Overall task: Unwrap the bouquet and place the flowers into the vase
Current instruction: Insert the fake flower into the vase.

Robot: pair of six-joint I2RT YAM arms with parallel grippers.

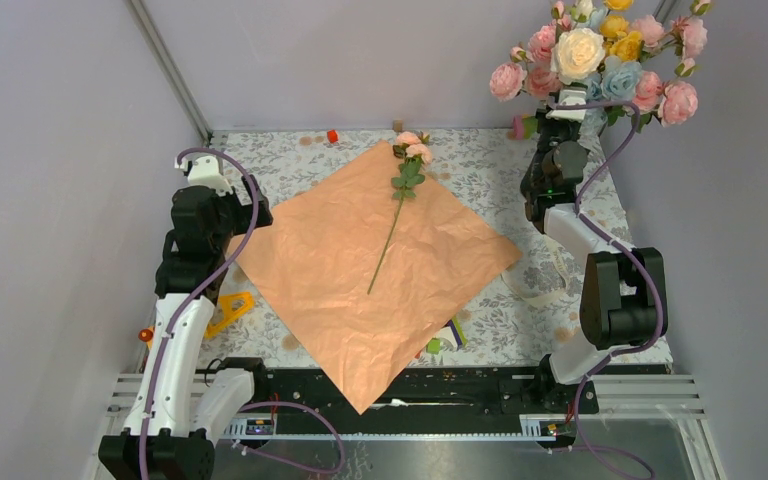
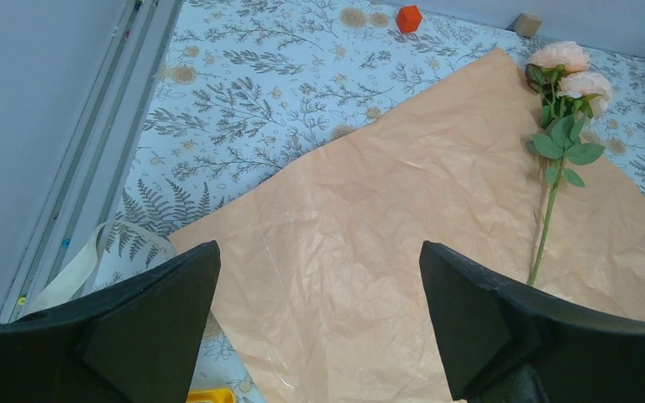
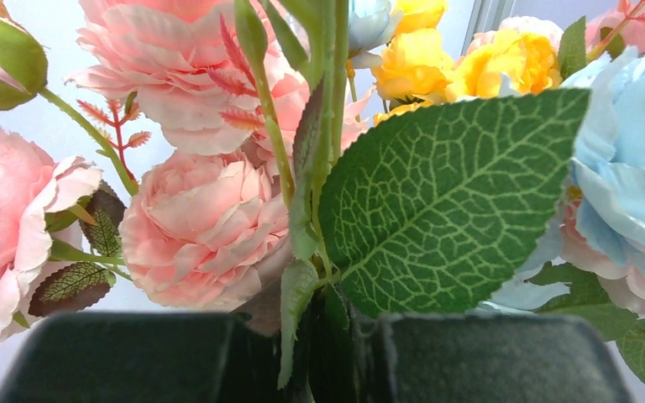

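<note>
- The right gripper was clamped on the green stems of the flowers. Pink, yellow, cream and pale-blue blooms spread directly above its fingers, which hid the stems' lower ends.
- The frame edge cut off the highest blooms in the top view.
- The left gripper hung with jaws wide apart, holding nothing, over the peach paper lying flat on the tabletop.
- Ahead of it and to its right, a pink rose lay on the paper.
- Beside one of its fingers a cream strip, possibly ribbon, was partly hidden.
</note>
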